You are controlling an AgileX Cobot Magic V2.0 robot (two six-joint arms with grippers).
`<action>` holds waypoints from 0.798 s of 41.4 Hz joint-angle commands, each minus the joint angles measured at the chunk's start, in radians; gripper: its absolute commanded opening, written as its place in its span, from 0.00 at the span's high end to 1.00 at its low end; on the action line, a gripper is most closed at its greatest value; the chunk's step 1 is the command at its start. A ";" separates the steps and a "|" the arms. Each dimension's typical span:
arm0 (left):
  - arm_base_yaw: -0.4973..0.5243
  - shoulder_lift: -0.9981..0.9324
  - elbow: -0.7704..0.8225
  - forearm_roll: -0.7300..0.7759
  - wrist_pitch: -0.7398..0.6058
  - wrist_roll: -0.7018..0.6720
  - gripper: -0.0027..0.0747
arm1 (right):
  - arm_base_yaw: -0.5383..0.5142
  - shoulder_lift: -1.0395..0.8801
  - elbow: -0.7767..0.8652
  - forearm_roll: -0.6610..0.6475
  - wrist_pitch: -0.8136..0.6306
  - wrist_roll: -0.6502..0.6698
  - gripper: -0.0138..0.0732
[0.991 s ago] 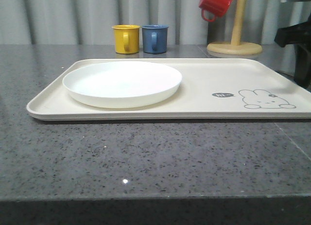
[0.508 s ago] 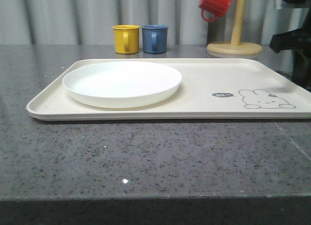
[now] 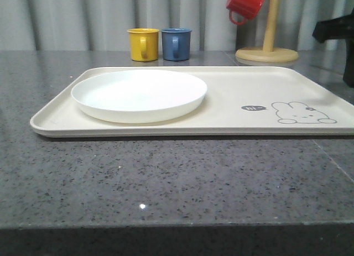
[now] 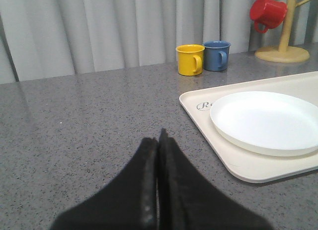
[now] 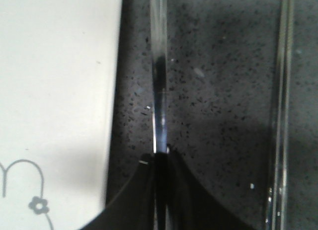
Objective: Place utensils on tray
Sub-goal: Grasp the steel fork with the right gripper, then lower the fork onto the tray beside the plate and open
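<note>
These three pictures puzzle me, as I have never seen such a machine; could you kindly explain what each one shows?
It is a two-armed robot at a grey stone table. The front camera looks over a cream tray carrying a white plate, with yellow and blue mugs and a red mug on a wooden stand behind. A camera on the left wrist shows the left pincer shut and empty. The right wrist camera shows the right pincer shut on a thin metal utensil, beside the tray; another lies nearby.

Tray (image 3: 232,87): matt cream plastic, smooth. Plate (image 3: 139,94): white, smooth, slight sheen. Countertop (image 3: 166,178): speckled grey stone look, polished. Utensil (image 5: 159,76) in right gripper (image 5: 160,163): shiny mirror-like metal. Mug tree (image 3: 268,43) at 1 o'clock: pale wood. Yellow mug (image 3: 143,44), blue mug (image 3: 176,43), red mug (image 3: 246,4): glossy enamel look.
</note>
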 commanded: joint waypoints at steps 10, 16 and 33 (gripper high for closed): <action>0.002 0.009 -0.027 -0.009 -0.090 -0.011 0.99 | 0.071 -0.120 -0.197 -0.021 0.168 0.110 0.83; 0.002 0.009 -0.027 -0.009 -0.090 -0.011 0.99 | 0.190 -0.101 -0.259 -0.037 0.191 0.187 0.83; 0.002 0.009 -0.027 -0.009 -0.090 -0.011 0.99 | 0.462 0.102 -0.367 -0.134 0.208 0.441 0.83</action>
